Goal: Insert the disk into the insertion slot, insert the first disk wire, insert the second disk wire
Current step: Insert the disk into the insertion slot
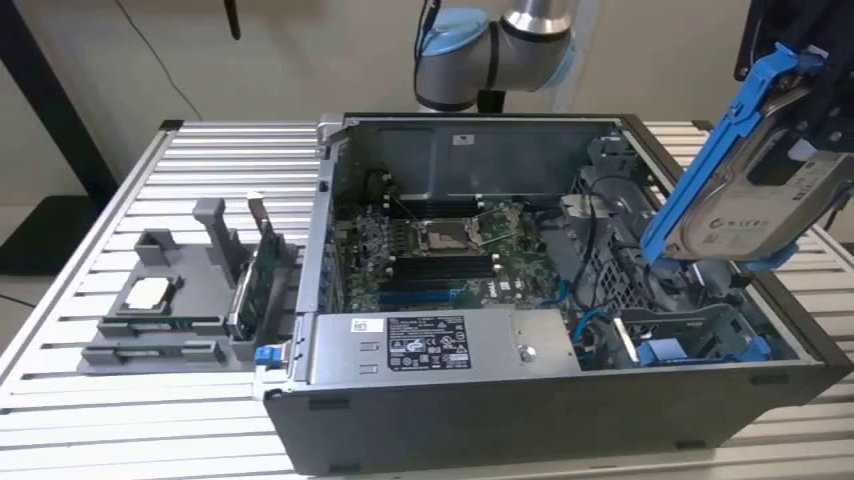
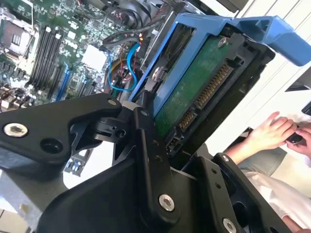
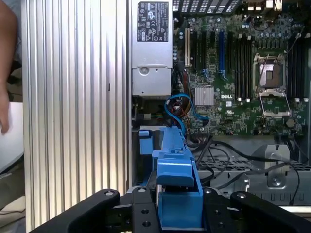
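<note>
Gripper (image 3: 177, 209) is clamped on the disk (image 1: 754, 205) — black fingers (image 2: 146, 145) pinch its blue carrier frame (image 1: 714, 150) from both sides, and the green circuit side and connector show in the second wrist view. The disk hangs tilted in the air at the exterior view's right end of the open computer case (image 1: 534, 425), above the drive bay (image 1: 694, 345). Motherboard (image 1: 441, 245), power supply (image 1: 447, 345) and blue cables (image 3: 181, 104) lie below — a person's hand (image 2: 267, 133) shows past the disk.
</note>
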Tool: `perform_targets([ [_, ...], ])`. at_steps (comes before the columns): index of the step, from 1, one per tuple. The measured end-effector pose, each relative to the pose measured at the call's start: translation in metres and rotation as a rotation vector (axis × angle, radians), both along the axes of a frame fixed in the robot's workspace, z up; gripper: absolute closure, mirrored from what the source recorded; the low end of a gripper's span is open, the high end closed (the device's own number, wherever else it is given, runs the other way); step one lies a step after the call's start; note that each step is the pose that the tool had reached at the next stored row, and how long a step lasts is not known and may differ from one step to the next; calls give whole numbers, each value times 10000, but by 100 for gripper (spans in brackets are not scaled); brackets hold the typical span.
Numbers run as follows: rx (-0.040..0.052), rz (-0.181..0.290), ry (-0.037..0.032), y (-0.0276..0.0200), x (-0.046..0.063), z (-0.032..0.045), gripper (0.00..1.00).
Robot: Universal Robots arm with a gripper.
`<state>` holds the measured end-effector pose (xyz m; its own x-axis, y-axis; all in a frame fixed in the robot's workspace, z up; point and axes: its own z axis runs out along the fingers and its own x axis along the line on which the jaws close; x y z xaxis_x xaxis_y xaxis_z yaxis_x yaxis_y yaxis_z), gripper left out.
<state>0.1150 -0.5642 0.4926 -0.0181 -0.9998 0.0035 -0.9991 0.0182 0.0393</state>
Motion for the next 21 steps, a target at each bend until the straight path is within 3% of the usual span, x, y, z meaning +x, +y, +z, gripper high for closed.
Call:
perform_targets([
  [21, 2, 0, 0, -10, 0, -161, 67],
])
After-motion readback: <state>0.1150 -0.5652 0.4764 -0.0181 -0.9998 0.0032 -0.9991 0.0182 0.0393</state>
